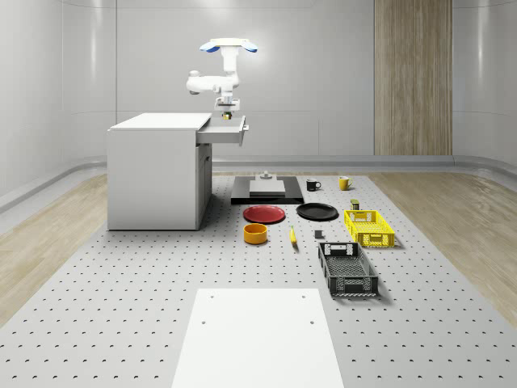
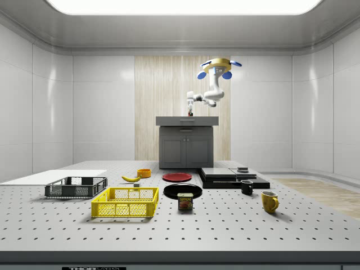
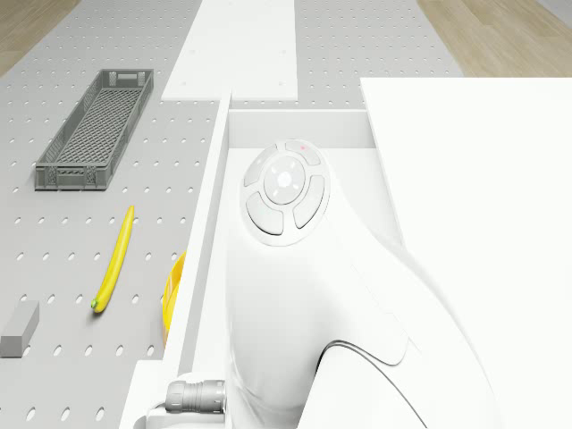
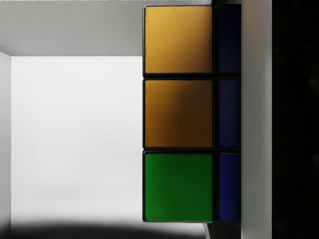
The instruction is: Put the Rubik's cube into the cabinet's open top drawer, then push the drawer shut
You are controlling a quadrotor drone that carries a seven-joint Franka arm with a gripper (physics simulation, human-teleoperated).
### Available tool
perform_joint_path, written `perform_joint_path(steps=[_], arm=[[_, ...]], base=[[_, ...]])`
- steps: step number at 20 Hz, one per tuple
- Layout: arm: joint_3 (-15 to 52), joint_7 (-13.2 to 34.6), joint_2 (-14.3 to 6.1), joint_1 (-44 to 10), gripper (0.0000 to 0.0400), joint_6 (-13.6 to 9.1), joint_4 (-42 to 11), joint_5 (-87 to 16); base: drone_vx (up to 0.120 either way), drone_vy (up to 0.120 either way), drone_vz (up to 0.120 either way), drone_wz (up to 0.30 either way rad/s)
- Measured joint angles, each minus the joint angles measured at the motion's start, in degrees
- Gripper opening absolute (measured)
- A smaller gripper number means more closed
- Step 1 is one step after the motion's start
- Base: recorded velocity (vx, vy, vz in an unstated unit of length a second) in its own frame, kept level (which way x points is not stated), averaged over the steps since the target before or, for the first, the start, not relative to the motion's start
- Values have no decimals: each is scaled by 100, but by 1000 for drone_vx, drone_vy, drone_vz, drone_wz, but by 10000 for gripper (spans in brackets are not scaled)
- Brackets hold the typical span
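side view: 2 mugs (image 2: 269, 201), 2 plates (image 2: 177, 176) (1 red).

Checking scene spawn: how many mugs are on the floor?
2. A black mug stands beside the dark platform; a yellow mug stands just to the whole-scene view's right of it. Others could hide behind the cabinet.
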Motion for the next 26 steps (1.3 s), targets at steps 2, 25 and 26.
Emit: perform_joint_path(steps=[2,25,26], arm=[[-179,0,-3,-18,325,54,26,-170],[-1946,-213,186,-153,325,569,581,-1861],[-1993,-216,203,-162,331,578,604,-1909]], base=[[0,0,0,0],[0,0,0,0],[0,0,0,0]])
